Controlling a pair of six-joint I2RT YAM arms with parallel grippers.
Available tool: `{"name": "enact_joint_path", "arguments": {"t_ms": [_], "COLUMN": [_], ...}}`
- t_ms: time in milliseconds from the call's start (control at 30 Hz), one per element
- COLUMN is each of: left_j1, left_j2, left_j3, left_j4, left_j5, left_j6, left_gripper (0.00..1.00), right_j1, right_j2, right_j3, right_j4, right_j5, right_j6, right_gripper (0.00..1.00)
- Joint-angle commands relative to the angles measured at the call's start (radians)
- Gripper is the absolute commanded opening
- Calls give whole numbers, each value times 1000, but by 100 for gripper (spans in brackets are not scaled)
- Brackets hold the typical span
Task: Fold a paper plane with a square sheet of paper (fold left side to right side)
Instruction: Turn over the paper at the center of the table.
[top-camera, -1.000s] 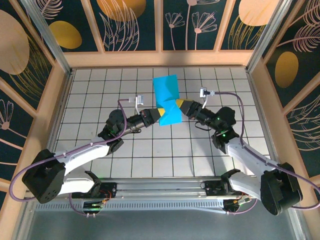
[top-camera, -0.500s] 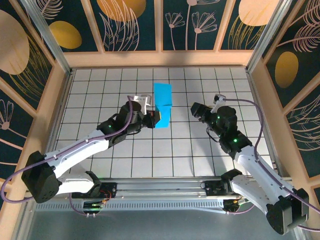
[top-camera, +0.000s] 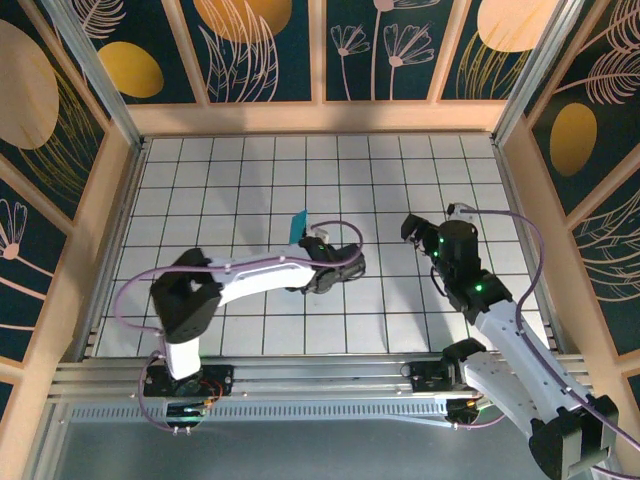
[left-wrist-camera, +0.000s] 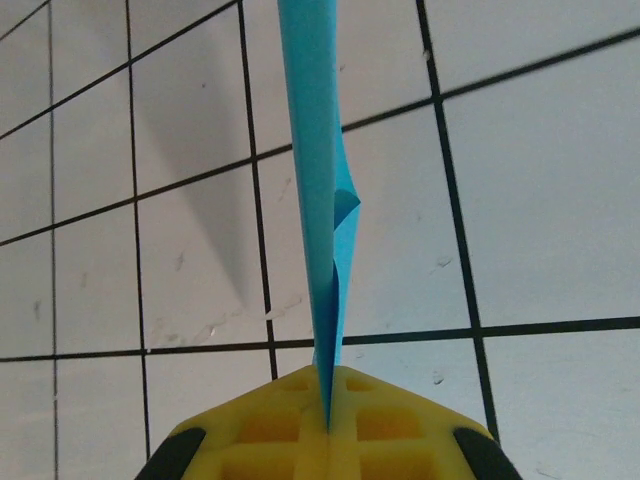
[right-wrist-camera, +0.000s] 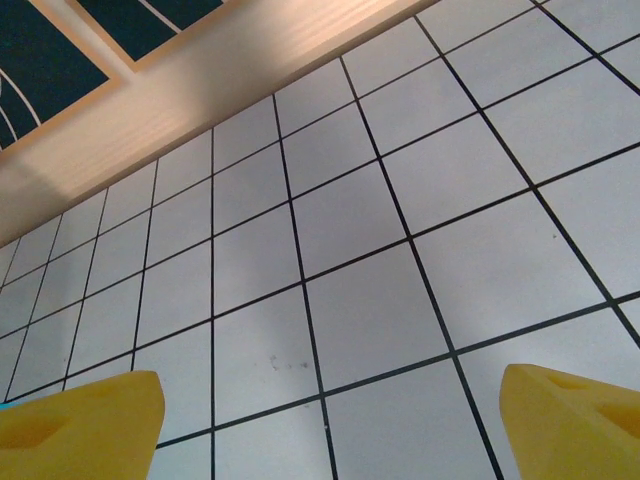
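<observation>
square sheet of paper (left-wrist-camera: 318, 190), seen edge-on, stands upright over the white tiled table (top-camera: 250, 170) near its middle. left gripper (left-wrist-camera: 328, 420) pinches its lower edge, yellow fingers pressed together. right gripper (right-wrist-camera: 320, 430) well apart to the right, fingers spread wide over tiles.

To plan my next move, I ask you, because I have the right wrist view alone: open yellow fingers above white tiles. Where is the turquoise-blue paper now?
Observer: The thin turquoise-blue folded paper is clamped in the shut left end effector.
Operator: Does it lie flat?
Observer: No. From above it is a narrow sliver, standing nearly on edge.
Operator: Is my end effector near it?
Observer: No. From above, the right end effector stands well apart, to its right.
</observation>
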Motion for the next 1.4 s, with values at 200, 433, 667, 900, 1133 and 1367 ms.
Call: {"name": "enact_joint_path", "arguments": {"t_ms": [200,433,667,900,1133,1367], "left_j1": [-16,-14,18,90,199,323], "left_j2": [124,168,190,118,-62,-298], "left_j3": [99,145,152,94,-108,-371], "left_j4": [17,144,236,433,747,1026], "left_j5": [120,271,353,555,796,885], "left_j6": [-30,18,47,75,45,-10], "left_gripper": [3,14,20,40,50,54], "right_j1": [-24,-29,-41,-86,-103,-81], "right_j2": [-40,-45,-42,13,128,293], "right_j3": [-24,-43,-49,-36,-7,-81], "right_j4": [-6,4,7,0,28,300], "right_j5": [4,-30,-83,-225,-433,-715], "right_j6": [-5,5,-5,-10,24,224], "right_gripper": [88,88,88,88,83,48]}}
